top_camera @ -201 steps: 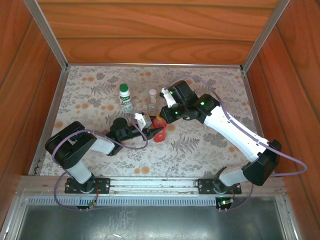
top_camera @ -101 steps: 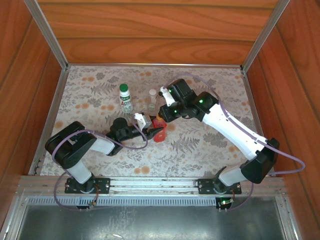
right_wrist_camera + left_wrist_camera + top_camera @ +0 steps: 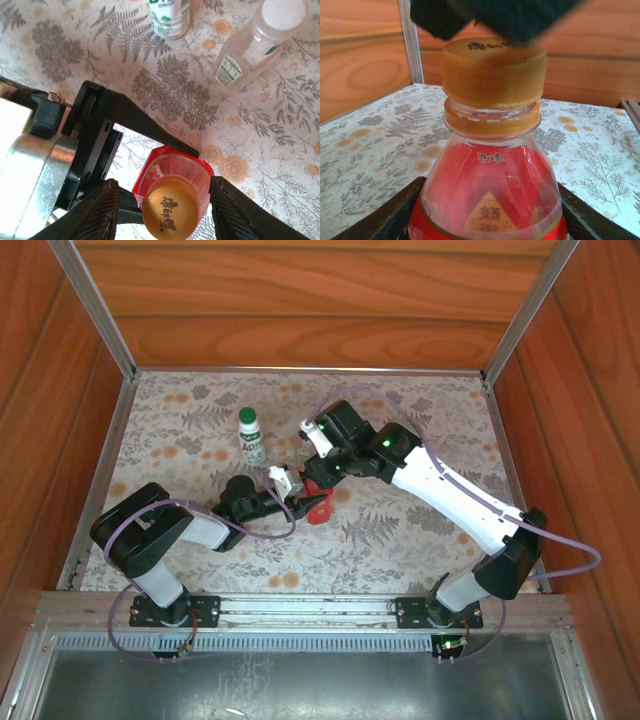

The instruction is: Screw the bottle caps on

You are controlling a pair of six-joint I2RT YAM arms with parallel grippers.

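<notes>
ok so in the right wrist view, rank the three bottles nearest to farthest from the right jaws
1. Red bottle, directly between the right jaws, bottom centre.
2. Clear bottle, upper right.
3. White bottle, top edge, left of the clear one.

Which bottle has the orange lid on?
The red bottle, the one in the left gripper. The white bottle wears a green cap, and the little clear bottle a white one.
</notes>
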